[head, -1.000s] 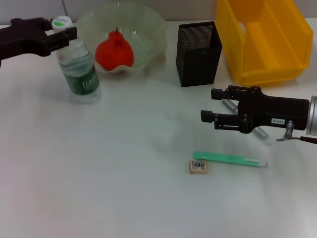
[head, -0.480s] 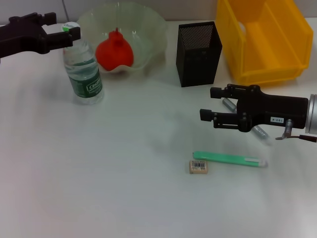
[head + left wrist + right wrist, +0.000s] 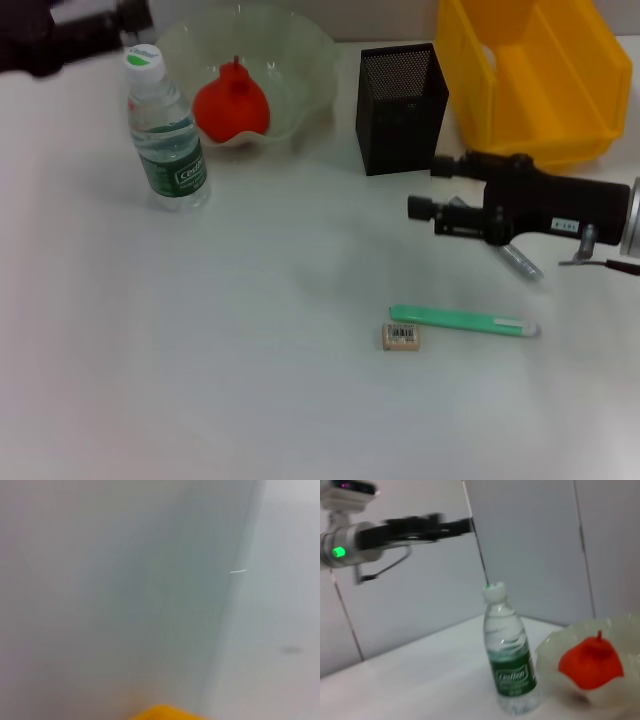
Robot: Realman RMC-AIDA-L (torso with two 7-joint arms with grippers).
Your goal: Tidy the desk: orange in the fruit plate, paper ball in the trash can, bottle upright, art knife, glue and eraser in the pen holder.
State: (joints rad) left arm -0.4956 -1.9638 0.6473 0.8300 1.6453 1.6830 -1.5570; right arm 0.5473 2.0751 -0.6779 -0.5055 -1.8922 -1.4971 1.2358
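The bottle [image 3: 166, 140] is clear glossy plastic. The pen holder [image 3: 401, 108] at upper centre is matt black metal mesh. The bin [image 3: 530, 80] at upper right looks like smooth yellow plastic, the desk [image 3: 200, 350] smooth white.

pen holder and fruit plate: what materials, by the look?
The pen holder looks like black metal mesh with a matte finish: a fine perforated grid shows near its rim. The fruit plate is probably translucent pale-green plastic, possibly glass, with a wavy rim.

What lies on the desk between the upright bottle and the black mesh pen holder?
In the head view, the fruit plate with the orange in it lies between the bottle and the pen holder, set slightly farther back.
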